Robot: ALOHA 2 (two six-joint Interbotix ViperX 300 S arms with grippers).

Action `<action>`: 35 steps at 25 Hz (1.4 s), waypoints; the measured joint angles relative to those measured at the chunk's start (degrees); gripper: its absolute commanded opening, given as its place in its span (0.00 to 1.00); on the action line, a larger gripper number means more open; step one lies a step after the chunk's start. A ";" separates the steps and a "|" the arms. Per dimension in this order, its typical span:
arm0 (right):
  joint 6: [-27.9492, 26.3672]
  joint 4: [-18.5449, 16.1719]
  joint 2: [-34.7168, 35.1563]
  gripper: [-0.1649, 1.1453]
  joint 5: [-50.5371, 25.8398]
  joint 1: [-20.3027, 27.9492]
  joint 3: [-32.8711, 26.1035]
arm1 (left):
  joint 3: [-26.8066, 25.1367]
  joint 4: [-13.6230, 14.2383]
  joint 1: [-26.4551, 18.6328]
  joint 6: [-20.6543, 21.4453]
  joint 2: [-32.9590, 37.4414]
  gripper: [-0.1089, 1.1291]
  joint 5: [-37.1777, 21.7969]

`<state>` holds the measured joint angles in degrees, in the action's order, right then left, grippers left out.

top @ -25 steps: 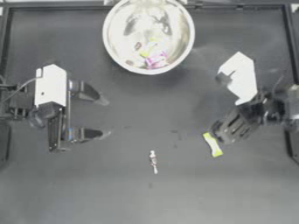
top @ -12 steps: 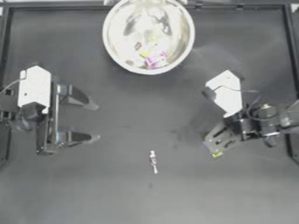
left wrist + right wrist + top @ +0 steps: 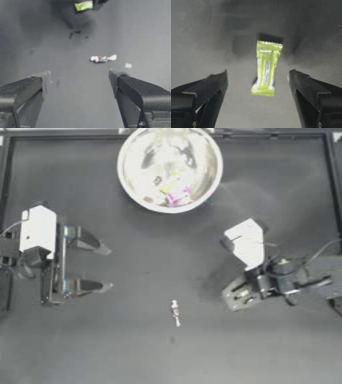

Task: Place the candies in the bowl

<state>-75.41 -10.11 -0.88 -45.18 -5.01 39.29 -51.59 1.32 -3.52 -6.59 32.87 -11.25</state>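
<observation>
Your right hand (image 3: 258,82) is spread wide and hangs over the yellow-green candy (image 3: 266,68), which lies flat on the worktop (image 3: 133,348) at the right side, under the hand in the top view. The jaws stand to either side of the wrapper, not yet touching it. This is a light, thin, crinkly packet, probably slick on its film, so it may skate or flip if one jaw reaches it first. Take it across its narrow width near the middle, where the sweet inside gives some body, not at the flat sealed ends. Press gently; it needs little force.

The thin white candy with reddish marks (image 3: 176,312) lies alone near the middle, well apart from both hands. The bowl (image 3: 133,188) sits at the far edge with several candies already inside. Your left hand (image 3: 100,267) waits at the left, jaws spread, holding nothing.
</observation>
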 measured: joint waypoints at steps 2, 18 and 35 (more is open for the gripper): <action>0.00 -0.09 1.23 0.88 -1.23 -0.09 -0.97 | -0.26 0.09 0.00 0.00 0.18 0.89 0.18; -5.19 -0.97 4.04 0.87 2.72 -0.26 0.35 | -1.67 0.00 0.35 0.00 1.23 0.89 1.41; -4.83 -2.20 3.96 0.51 2.81 -0.26 0.62 | -1.85 -0.35 0.70 0.00 1.23 0.88 1.58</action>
<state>-80.24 -12.30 3.08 -42.36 -5.27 39.90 -53.44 0.97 -2.81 -6.59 34.10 -9.67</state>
